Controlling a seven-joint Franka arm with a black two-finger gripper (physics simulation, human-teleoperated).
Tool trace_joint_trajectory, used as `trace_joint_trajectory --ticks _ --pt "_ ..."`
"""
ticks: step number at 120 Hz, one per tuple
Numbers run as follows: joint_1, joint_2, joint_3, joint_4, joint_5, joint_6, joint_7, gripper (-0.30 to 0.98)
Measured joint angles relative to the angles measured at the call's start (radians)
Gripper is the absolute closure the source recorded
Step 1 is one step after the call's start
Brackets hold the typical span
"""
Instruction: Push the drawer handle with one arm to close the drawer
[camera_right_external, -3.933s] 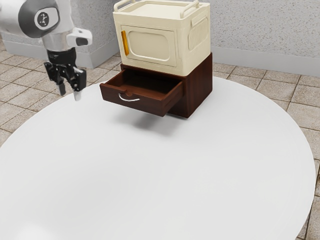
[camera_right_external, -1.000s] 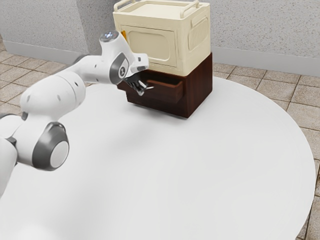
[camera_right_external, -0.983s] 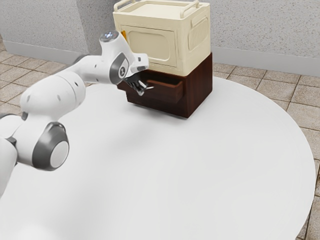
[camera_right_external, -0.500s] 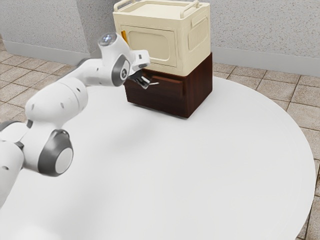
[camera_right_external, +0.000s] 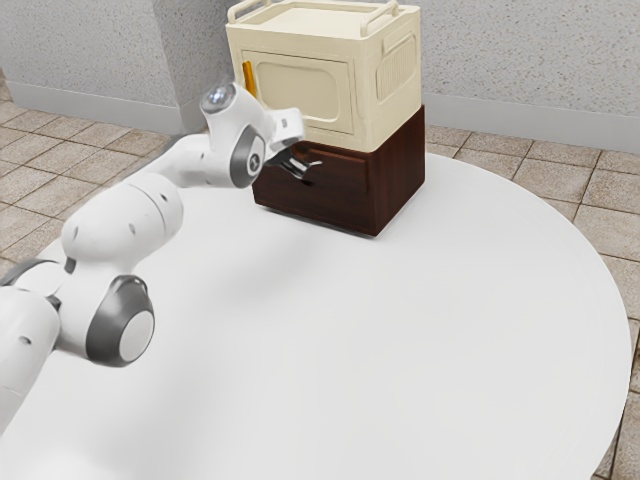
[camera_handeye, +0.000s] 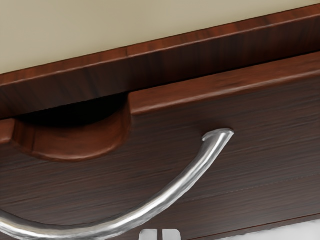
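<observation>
A tiled floor (camera_right_external: 585, 235) is laid beneath a round white table (camera_right_external: 330, 350), and, by the exterior view's clock face, the table is entered from eight o'clock by the white robot arm (camera_right_external: 125, 222), whose reach is aimed towards two. Near the table's twelve o'clock edge a dark reddish-brown wooden cabinet (camera_right_external: 398, 180) is set, and on it a cream storage box (camera_right_external: 300, 90) is stacked, its panelled front door marked by an upright orange handle (camera_right_external: 249, 78). In the cabinet, a wooden drawer (camera_right_external: 335, 200) is seated almost flush, its front turned between seven and eight o'clock and its width laid from about half past nine to half past three; a thin dark line is seen along its upper rim. Just in front of that face the gripper (camera_right_external: 304, 166) is held, tipped towards three to four o'clock. Its two pale tips are brought together with a mere slit between, and nothing is gripped. The bowed metal drawer handle (camera_handeye: 160, 201) is mounted on the drawer's front, its long axis carried along the drawer's width and its curve dipped towards the drawer's lower edge; it is found just beside the fingertips, though whether it is touched cannot be told. Above the bow, a rounded notch (camera_handeye: 75, 149) is cut into the drawer's rim.
</observation>
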Motion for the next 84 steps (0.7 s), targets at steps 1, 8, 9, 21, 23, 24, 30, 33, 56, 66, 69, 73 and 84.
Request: trace_joint_trajectory --ticks 1,8,9,21,23,24,30,33,56,66,69,73,84 --pt "0.000 0.001 0.000 0.000 0.000 0.001 0.000 0.79" --pt "0.001 0.005 -0.002 0.006 0.000 0.006 0.004 0.79" --pt "0.001 0.006 -0.003 0.008 0.000 0.007 0.005 0.79" --pt "0.002 0.016 -0.004 0.030 -0.006 0.022 0.019 0.73" --pt "0.002 0.018 -0.004 0.033 -0.007 0.024 0.022 0.73" --pt "0.002 0.019 -0.003 0.034 -0.008 0.025 0.023 0.73" --pt "0.002 0.022 -0.006 0.037 -0.011 0.030 0.032 0.75" --pt "0.003 0.022 -0.012 0.036 -0.009 0.033 0.035 0.77" --pt "-0.062 -0.463 -0.009 -0.674 -0.086 0.026 0.041 0.79" --pt "-0.154 -0.697 0.070 -0.918 -0.072 -0.060 0.026 0.79" --pt "-0.178 -0.769 0.086 -0.959 -0.043 -0.104 0.016 0.77" --pt "-0.197 -0.850 0.097 -0.994 -0.003 -0.171 0.002 0.74" --pt "-0.213 -1.049 0.099 -1.033 0.074 -0.395 -0.035 0.57"
